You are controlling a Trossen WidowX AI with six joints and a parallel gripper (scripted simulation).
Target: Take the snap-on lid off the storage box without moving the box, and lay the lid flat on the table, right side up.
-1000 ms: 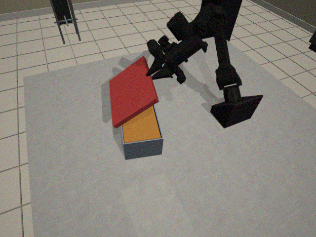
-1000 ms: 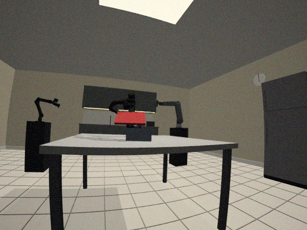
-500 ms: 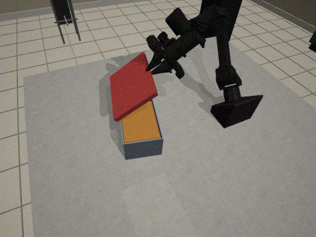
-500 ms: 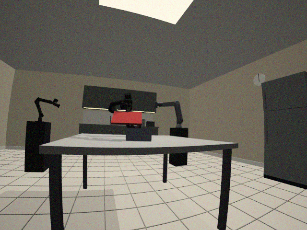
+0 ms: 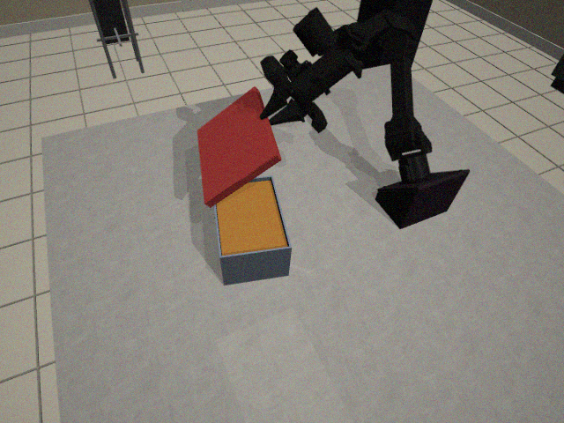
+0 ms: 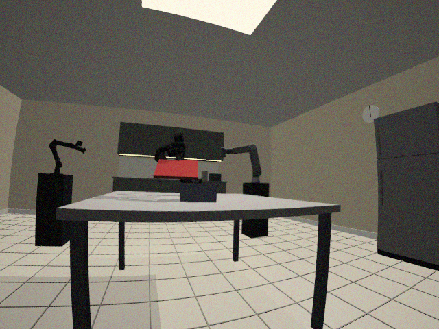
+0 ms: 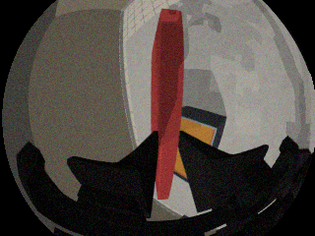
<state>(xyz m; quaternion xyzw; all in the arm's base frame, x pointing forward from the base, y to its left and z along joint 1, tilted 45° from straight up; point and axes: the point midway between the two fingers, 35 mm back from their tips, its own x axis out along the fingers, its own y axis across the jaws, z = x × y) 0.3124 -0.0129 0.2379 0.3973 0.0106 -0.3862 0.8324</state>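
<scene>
A kitchen-like room, with a tall dark-grey two-door refrigerator (image 6: 407,184) and dark wall cabinets (image 6: 141,140) above a dark counter (image 6: 141,184).

The storage box (image 5: 256,267) (image 6: 197,191) (image 7: 220,132) is slate blue-grey, with a paler blue rim, and the fill (image 5: 251,218) (image 7: 199,129) inside it is plain orange. Above the box, the lid (image 5: 239,145) (image 6: 177,168) (image 7: 167,93) is solid red, darker along its edge and underside. Beyond the box, the gripper (image 5: 265,121) (image 6: 179,157) (image 7: 167,136) is black all over. Under the box, the tabletop (image 5: 364,295) (image 6: 141,205) (image 7: 246,93) is light grey with faint mottling; below that, the floor (image 5: 18,181) (image 6: 212,283) is cream, patterned with a grid of dark lines. Far behind the box, the wall (image 6: 88,134) is beige-brown and the upper cabinet (image 6: 141,140) dark grey-green.
</scene>
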